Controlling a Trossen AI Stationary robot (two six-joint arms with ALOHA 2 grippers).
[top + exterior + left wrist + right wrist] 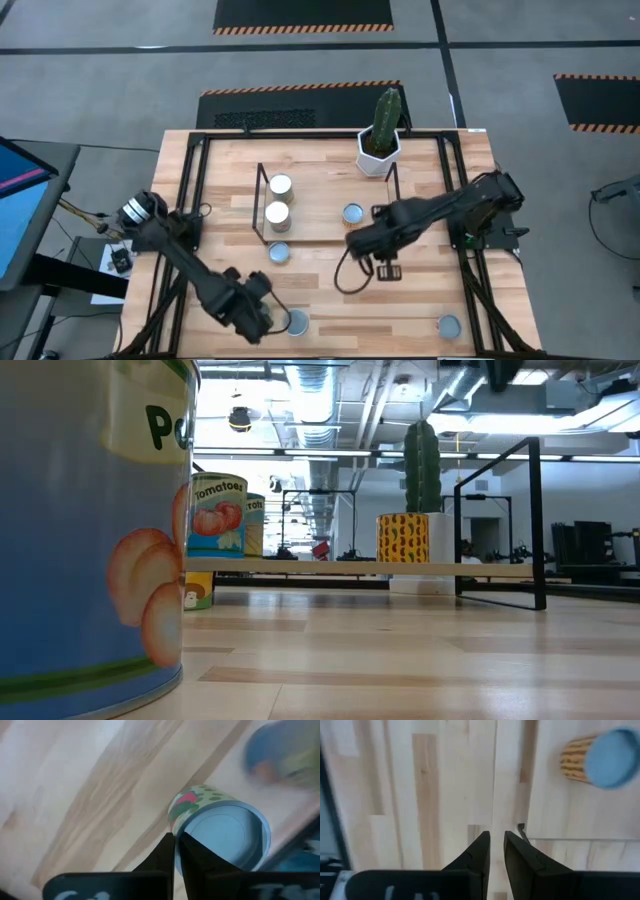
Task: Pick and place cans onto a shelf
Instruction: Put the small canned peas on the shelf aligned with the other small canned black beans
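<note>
My left gripper (274, 318) is shut near the table's front edge, right beside the left side of a can with a blue-grey top (297, 322). In the left wrist view the fingertips (176, 840) meet that can's rim (220, 832). My right gripper (354, 243) is partly open and empty above the table, just in front of the shelf (330, 238). Three cans stand on the shelf board (280, 186) (277, 213) (352, 213). One can (279, 252) stands on the table just in front of the shelf, and another (449, 326) at the front right. My left gripper's shut fingertips (170, 842) stand at the rim of the can's top (182, 822), pointing almost straight down. They hold it by the rim. The can hangs from my left gripper above the table.
A white hexagonal pot with a cactus (380, 150) stands at the shelf's far right corner. Black frame rails (185, 190) (465, 270) run along the table's left and right sides. The shelf's thin rods (521, 829) are close to my right gripper.
</note>
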